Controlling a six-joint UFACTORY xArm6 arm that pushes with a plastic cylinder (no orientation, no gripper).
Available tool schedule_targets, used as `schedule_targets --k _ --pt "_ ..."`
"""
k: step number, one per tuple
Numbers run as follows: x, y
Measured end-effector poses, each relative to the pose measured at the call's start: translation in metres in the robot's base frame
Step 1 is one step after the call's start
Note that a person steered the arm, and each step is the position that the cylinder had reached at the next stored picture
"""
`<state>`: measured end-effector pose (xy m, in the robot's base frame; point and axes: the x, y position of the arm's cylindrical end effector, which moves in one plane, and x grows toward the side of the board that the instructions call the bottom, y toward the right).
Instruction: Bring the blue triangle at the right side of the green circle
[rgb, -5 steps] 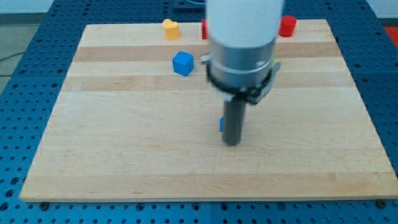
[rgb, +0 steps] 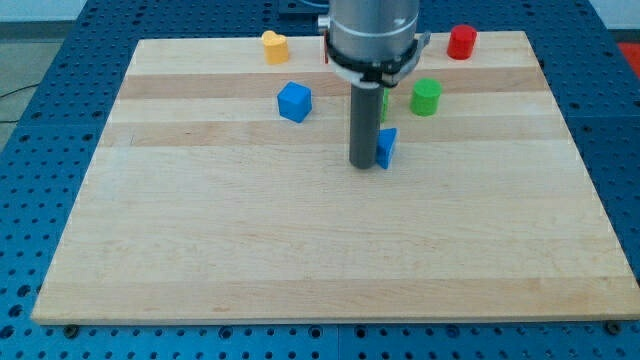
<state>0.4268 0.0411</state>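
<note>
The blue triangle (rgb: 387, 147) lies near the middle of the wooden board (rgb: 300, 260), just below and left of the green circle (rgb: 426, 97). My tip (rgb: 363, 163) rests on the board touching the triangle's left side. A second green block (rgb: 383, 103) is mostly hidden behind the rod, left of the green circle.
A blue cube (rgb: 294, 102) sits left of the rod. A yellow block (rgb: 274, 46) is at the view's top edge. A red cylinder (rgb: 461, 42) stands at the top right. Another red block (rgb: 326, 50) is partly hidden behind the arm.
The rod has moved toward the view's top, and the blue triangle has gone with it, up and to the right, now close below the green circle. The green blocks have come into view.
</note>
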Motion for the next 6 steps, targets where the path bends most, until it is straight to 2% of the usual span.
schedule_targets --k 1,4,6 --pt "-0.007 0.042" --pt "-0.062 0.127" --pt "-0.07 0.176"
